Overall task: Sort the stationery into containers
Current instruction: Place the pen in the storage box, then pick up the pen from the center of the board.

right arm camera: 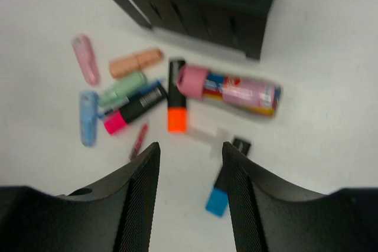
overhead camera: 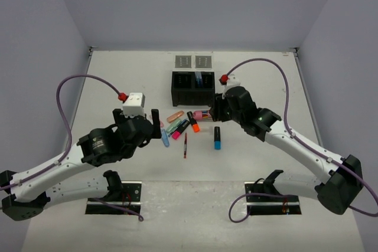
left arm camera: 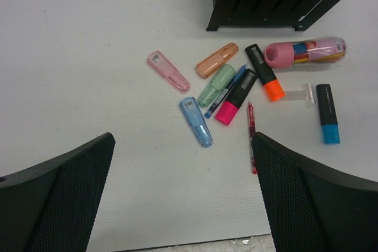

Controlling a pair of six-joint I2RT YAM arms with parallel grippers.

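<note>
Early days: something blue in the black box (overhead camera: 193, 88), stationery pile (overhead camera: 184, 126) at its 6 o'clock loose on the counter (overhead camera: 118, 75); left gripper (left arm camera: 182, 140) wide apart, right gripper (right arm camera: 191, 147) part apart, both empty.

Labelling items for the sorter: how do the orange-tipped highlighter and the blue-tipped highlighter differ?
Tip colour: the orange-tipped highlighter ends in orange, the blue-tipped highlighter in blue. Place: the orange one lies in the cluster, close beside the pink-capped tube; the blue one lies apart from that cluster. Both have black bodies and lie flat on the table.
</note>
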